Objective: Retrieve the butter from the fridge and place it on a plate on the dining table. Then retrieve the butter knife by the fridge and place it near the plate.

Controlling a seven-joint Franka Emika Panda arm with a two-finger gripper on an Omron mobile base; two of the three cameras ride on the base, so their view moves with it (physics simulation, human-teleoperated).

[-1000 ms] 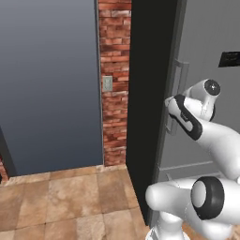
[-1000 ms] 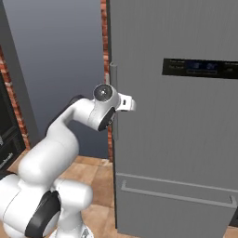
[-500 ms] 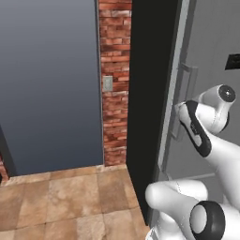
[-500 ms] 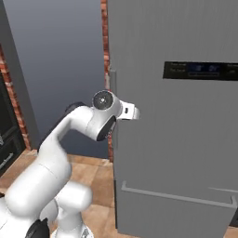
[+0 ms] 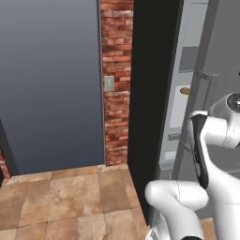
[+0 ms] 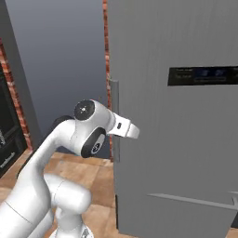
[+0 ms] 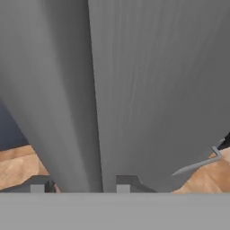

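Since the earlier pictures the fridge (image 6: 186, 116) door has swung further out: in the left base view a narrow strip of pale interior now shows at the right of the frame, where a second ago that edge looked shut. The arm has drawn back with it, its wrist sitting lower and closer to the camera in both base views.

The fridge is the largest thing here, a tall grey steel body filling the right two thirds of the right base view, with a dark display panel (image 6: 204, 75) in the upper right and the seam of a bottom drawer (image 6: 186, 201) low in the frame. Its long vertical bar handle (image 6: 114, 121) runs down the door's left edge, at centre frame.

In the left base view the opened gap reveals white shelves, and a small round brown food item (image 5: 185, 91) sits on one at right of centre. Left of the fridge stand a brick pillar (image 5: 116, 79) and a dark grey wall panel (image 5: 51, 84).

The gripper (image 7: 83, 183) sits at the bottom of the hand view, its two fingers either side of the bar handle, wide open around it.
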